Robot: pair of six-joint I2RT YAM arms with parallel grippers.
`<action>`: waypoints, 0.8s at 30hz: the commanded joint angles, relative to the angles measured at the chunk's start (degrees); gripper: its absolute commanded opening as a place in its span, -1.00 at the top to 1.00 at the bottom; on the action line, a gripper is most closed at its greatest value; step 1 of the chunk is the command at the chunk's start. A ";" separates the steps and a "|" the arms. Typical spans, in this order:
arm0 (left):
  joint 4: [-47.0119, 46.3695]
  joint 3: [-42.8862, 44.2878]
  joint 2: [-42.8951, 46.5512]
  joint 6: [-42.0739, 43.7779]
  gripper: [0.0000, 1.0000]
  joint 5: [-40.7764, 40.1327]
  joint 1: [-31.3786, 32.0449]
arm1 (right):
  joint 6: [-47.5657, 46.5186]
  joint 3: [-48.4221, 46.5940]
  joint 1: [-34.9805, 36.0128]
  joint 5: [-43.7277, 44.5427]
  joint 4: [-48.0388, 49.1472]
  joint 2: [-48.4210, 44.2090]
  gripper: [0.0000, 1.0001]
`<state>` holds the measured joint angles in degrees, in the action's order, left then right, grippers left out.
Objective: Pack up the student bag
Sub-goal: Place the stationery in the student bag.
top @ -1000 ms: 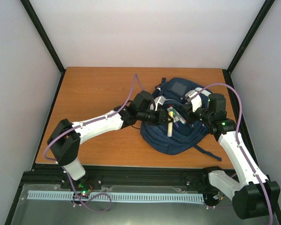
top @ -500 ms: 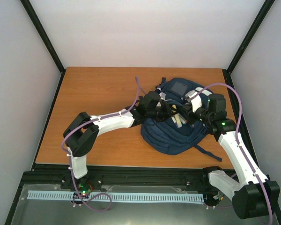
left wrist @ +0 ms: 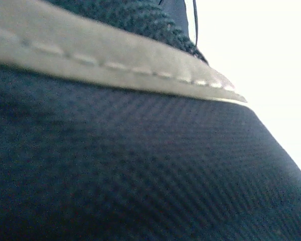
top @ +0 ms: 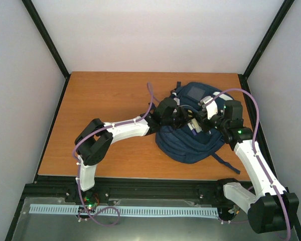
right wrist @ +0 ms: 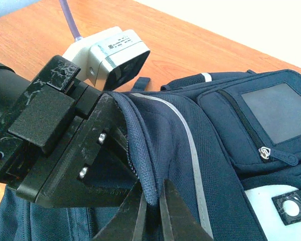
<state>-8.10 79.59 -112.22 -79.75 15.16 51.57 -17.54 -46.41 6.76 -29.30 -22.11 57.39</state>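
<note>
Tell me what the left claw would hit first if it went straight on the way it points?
Most likely the student bag: its navy fabric fills the wrist view just ahead of the left gripper.

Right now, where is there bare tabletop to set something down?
Widest: the left half of the table, between its left edge and the left arm. Narrower strips: behind the student bag, and in front of it. Crowded: the bag's opening, where left end effector and right end effector meet.
</note>
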 commanded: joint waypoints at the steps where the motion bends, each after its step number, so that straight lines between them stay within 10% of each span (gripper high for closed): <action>1: 1.19 2.25 0.97 -1.16 0.45 -2.95 0.52 | -0.07 -0.53 0.09 -3.78 4.71 -0.96 0.94; 24: 22.13 -0.31 15.16 14.70 0.05 6.19 4.30 | -1.12 -0.31 0.06 -3.75 4.49 -1.53 0.94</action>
<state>5.32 80.03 -105.10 -74.48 17.04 54.24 -17.63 -46.41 6.79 -30.09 -22.09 57.36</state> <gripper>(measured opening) 0.469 0.038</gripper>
